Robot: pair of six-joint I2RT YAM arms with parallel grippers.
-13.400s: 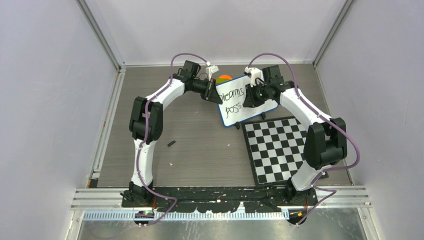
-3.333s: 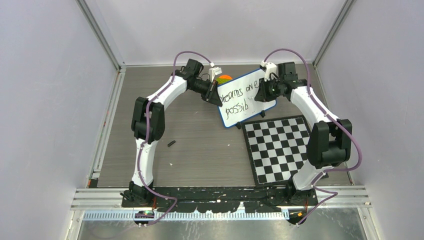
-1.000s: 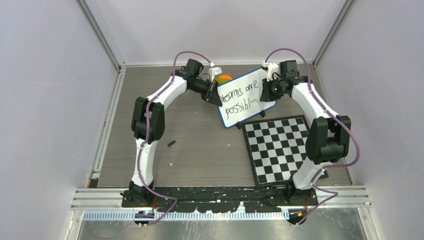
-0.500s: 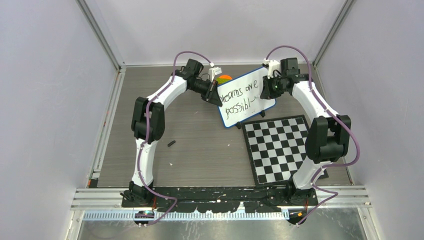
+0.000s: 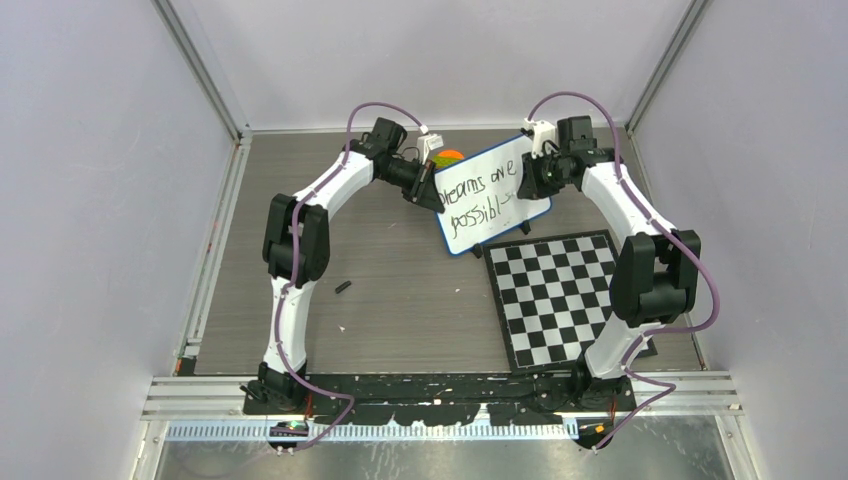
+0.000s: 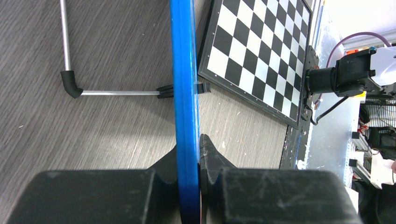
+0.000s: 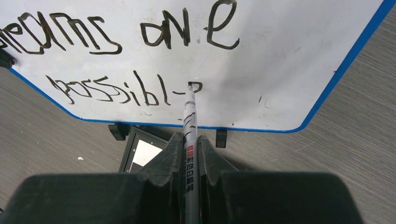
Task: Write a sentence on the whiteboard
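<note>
Tightly, left fingers (image 6: 212, 157) pinch the whiteboard (image 6: 184, 93) by its blue rim; right fingers (image 7: 170, 154) clamp a slim marker (image 7: 190, 116).

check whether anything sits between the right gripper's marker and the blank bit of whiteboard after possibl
Nothing visible does. The marker in the right gripper has its tip on the whiteboard, at the stroke right after "possibl". The left gripper clamps the board's rim, clear of the writing face.
</note>
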